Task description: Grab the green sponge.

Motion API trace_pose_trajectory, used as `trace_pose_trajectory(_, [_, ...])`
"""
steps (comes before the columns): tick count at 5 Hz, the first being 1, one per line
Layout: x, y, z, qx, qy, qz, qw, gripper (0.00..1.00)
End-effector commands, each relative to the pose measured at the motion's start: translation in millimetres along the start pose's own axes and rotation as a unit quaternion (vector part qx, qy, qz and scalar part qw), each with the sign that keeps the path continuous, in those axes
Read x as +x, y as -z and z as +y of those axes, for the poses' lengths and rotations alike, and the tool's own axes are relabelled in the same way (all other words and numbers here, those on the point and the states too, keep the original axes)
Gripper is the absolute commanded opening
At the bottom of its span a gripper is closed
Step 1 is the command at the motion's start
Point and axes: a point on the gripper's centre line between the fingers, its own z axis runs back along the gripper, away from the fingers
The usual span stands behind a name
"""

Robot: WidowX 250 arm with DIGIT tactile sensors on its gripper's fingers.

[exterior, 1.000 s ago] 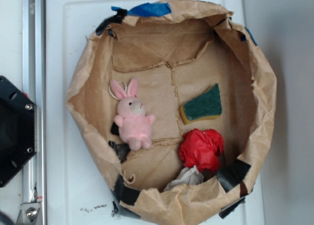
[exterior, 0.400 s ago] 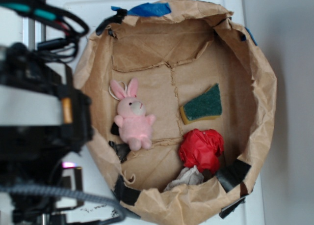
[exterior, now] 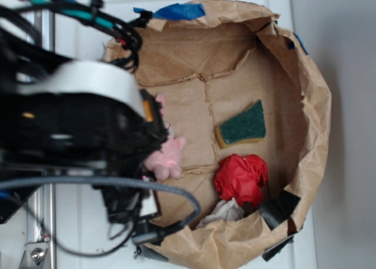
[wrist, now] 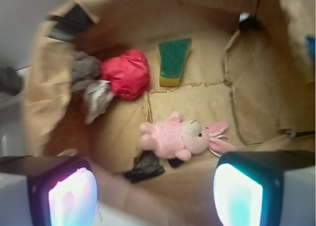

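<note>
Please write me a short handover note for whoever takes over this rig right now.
Gripper: open and empty, its fingers wide apart near the edge of the paper bin, above the pink bunny.
Green sponge: lying flat on the bin floor, untouched, apart from the bunny, close beside the red ball.
Done: the arm is over the bin.
Left: move across to the sponge, lower, close the fingers on it and lift.
</note>
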Motion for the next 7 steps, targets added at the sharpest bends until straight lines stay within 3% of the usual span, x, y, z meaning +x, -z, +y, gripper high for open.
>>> trace_pose_trajectory(1, [29, 24, 10, 0.024, -0.045, 0.001, 0.999, 1.00])
trace_pose_trajectory(3, [54, 36, 22, 0.009, -0.014, -0.010, 1.000, 1.00])
trace_pose_trajectory(6, [54, 36, 22, 0.009, -0.014, -0.010, 1.000, 1.00])
trace_pose_trajectory(7, [76, 56, 26, 0.008, -0.038, -0.033, 0.999, 1.00])
